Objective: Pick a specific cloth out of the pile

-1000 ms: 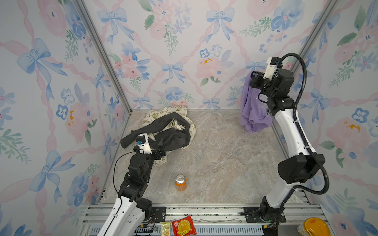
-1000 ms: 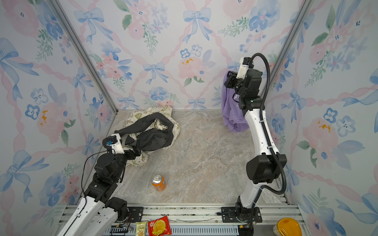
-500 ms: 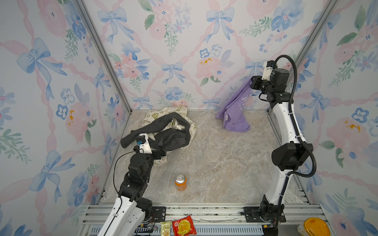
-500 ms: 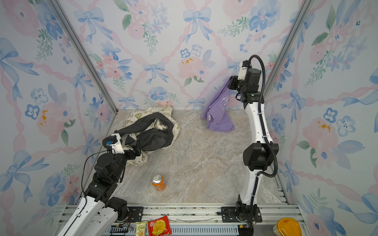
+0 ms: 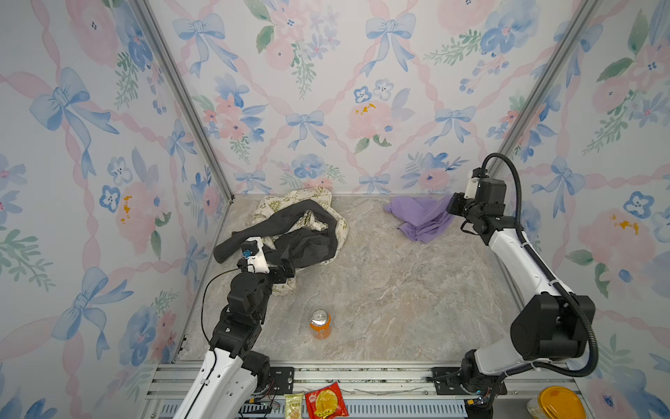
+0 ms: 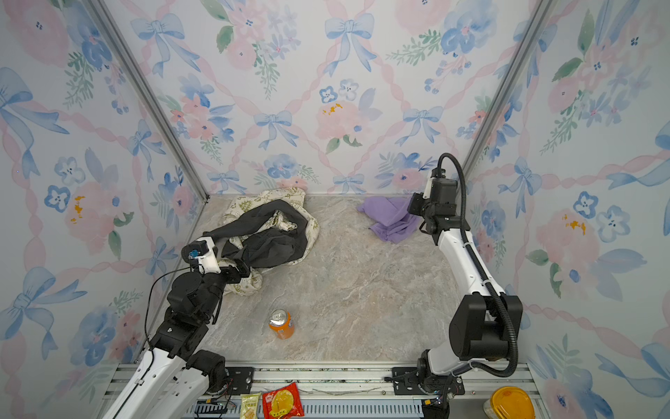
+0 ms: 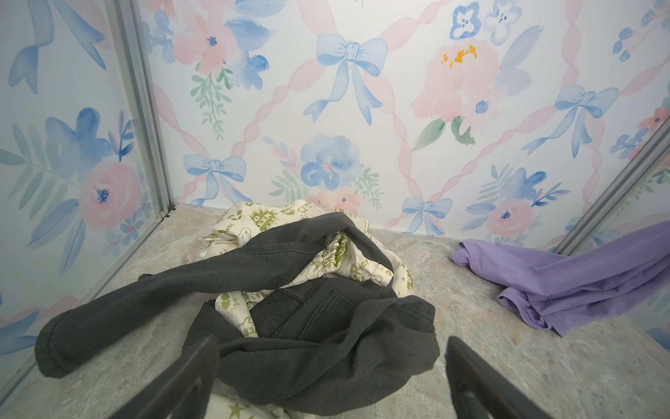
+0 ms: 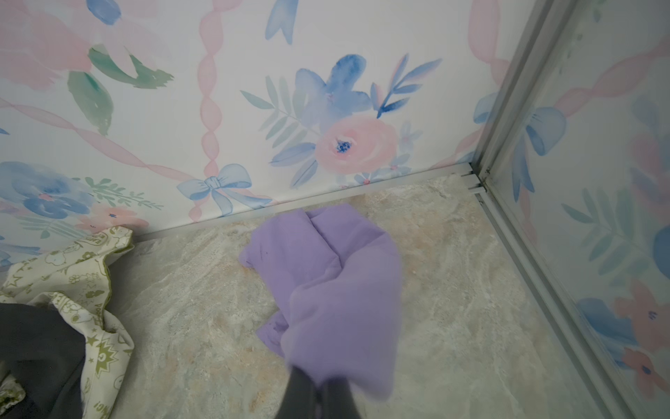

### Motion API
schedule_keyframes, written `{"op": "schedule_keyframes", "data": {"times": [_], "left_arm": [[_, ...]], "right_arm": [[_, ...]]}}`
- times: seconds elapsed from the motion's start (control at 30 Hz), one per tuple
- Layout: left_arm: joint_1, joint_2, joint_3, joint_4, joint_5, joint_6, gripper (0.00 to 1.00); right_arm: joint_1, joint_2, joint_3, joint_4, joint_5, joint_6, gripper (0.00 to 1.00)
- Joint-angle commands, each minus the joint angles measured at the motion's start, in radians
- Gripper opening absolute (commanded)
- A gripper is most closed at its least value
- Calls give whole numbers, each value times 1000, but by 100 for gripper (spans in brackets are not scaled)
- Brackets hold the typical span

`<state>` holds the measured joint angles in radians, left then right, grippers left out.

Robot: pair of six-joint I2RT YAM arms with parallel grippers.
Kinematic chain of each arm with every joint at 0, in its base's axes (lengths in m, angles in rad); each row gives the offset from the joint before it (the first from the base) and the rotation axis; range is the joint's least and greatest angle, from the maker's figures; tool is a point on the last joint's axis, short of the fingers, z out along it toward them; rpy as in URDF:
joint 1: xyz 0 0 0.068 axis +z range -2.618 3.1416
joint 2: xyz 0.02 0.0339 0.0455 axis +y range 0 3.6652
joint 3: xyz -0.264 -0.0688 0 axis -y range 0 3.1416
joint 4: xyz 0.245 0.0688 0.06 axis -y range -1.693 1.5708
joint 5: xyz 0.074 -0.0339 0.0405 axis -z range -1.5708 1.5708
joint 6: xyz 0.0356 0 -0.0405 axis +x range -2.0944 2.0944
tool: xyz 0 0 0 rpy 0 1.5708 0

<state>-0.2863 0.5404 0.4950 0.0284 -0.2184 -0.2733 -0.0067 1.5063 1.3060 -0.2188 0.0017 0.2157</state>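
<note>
The cloth (image 5: pixel 422 217) (image 6: pixel 389 217) is plain lilac. It lies crumpled on the marble floor at the back right, with one end lifted. My right gripper (image 5: pixel 451 206) (image 6: pixel 413 205) (image 8: pixel 319 384) is shut on that lifted end, and in the right wrist view the cloth (image 8: pixel 333 283) drapes from the closed jaws down to the floor. The pile (image 5: pixel 297 232) (image 6: pixel 268 232) (image 7: pixel 290 301) is a charcoal-grey garment tangled with a cream, green-printed cloth at the back left, apart from the lilac cloth (image 7: pixel 565 286). My left gripper (image 5: pixel 286 270) (image 6: pixel 239 270) (image 7: pixel 330 342) stands open at the pile's near edge, holding nothing.
An orange can (image 5: pixel 320 323) (image 6: pixel 281 323) stands upright on the floor near the front, left of centre. Snack packets (image 5: pixel 324 401) and a yellow-lidded tub (image 5: pixel 558 402) sit outside the front rail. Floral walls close in the back and both sides.
My right arm has swung the lilac cloth down from high beside the right wall to the floor at the back right. The left arm has not moved.
</note>
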Motion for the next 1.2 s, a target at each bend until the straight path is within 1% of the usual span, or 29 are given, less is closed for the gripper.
{"op": "schedule_keyframes", "data": {"times": [0.0, 0.17, 0.3, 0.4, 0.53, 0.6, 0.63, 0.7, 0.73, 0.77, 0.83, 0.87, 0.97, 1.03, 1.17], "left_arm": [[10, 4, -9, 26, 17, -18, 98], [9, 1, -10, 27, 18, -25, 98], [10, 5, -6, 30, 15, -27, 98], [10, 7, -6, 32, 15, -33, 98], [9, 14, -6, 34, 16, -36, 98], [9, 16, -4, 33, 13, -40, 98], [9, 18, -4, 33, 12, -42, 98], [10, 16, -3, 33, 6, -47, 98], [10, 17, -3, 35, 3, -47, 98], [10, 16, -3, 36, -1, -49, 98], [9, 18, 0, 38, -15, -51, 98], [10, 15, 1, 40, -22, -55, 98], [10, 17, -5, 46, -47, -78, 98], [10, 18, -9, 51, -65, -101, 98], [7, 24, -22, 68, -141, -166, 98]], "right_arm": [[0, -68, -87, -77, 97, -9, 3], [19, -118, -182, -249, 167, -30, 4], [36, -145, -259, -352, 177, -15, 8], [73, -186, -320, -415, 203, 4, 10], [149, -331, -432, -417, 240, 55, 10], [193, -442, -485, -425, 257, 95, 11], [209, -488, -504, -432, 270, 115, 14], [244, -595, -535, -451, 283, 137, 32], [255, -630, -539, -462, 285, 141, 38], [267, -668, -535, -477, 285, 140, 45], [285, -712, -504, -516, 302, 132, 62], [291, -726, -482, -529, 314, 122, 67], [294, -732, -449, -483, 319, 73, 76], [294, -696, -439, -422, 287, 43, 83], [290, -509, -372, -342, 231, -6, 88]]}}
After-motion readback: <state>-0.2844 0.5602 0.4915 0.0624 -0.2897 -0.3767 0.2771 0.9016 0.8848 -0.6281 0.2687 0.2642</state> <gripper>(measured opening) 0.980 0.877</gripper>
